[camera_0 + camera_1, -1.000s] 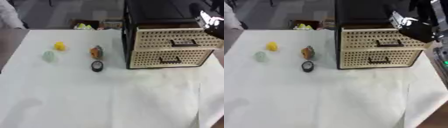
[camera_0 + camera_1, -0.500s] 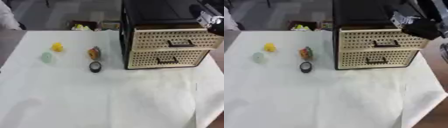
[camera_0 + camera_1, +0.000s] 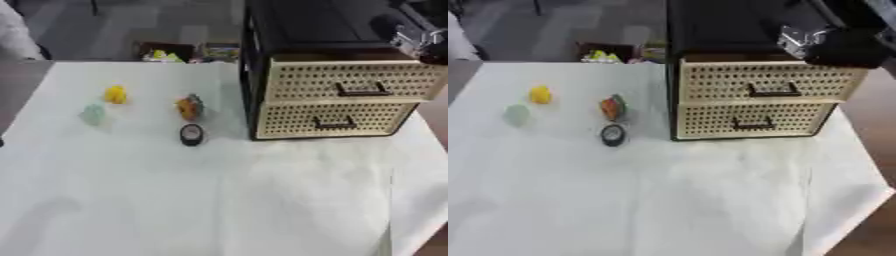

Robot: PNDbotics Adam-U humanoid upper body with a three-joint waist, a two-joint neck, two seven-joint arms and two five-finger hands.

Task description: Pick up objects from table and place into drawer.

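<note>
White-covered table (image 3: 219, 200), a two-drawer perforated cabinet (image 3: 754, 102) at the far right, the upper drawer partly open, the lower one shut. Four small things sit in a loose cluster left of it: a yellow object (image 3: 115, 94) far back, a pale green object (image 3: 93, 114) just nearer than that and farthest left, an orange-and-grey object (image 3: 189, 106) close to the cabinet's left side, and a dark round object (image 3: 191, 134) near that one, toward you. None is touched. Your right hand (image 3: 833, 42) hangs over the cabinet's top right corner, above the upper drawer; it is a dark mass with a silver part showing, and I cannot tell how far its fingers are spread or whether they hold anything, though nothing is visibly in them. The left hand shows in neither view. My read: the step in hand is opening a drawer before any pick, and the task is barely started. To do it well, bring the right hand down in front of the face and onto the upper drawer handle (image 3: 773, 91), hook the fingers behind the bar at its middle and pull straight toward the near edge so the drawer does not rack. The cabinet may slide on the cloth as you pull; go slowly. Open it wide enough to drop objects in from above, then fetch the orange-and-grey object first, being nearest.
</note>
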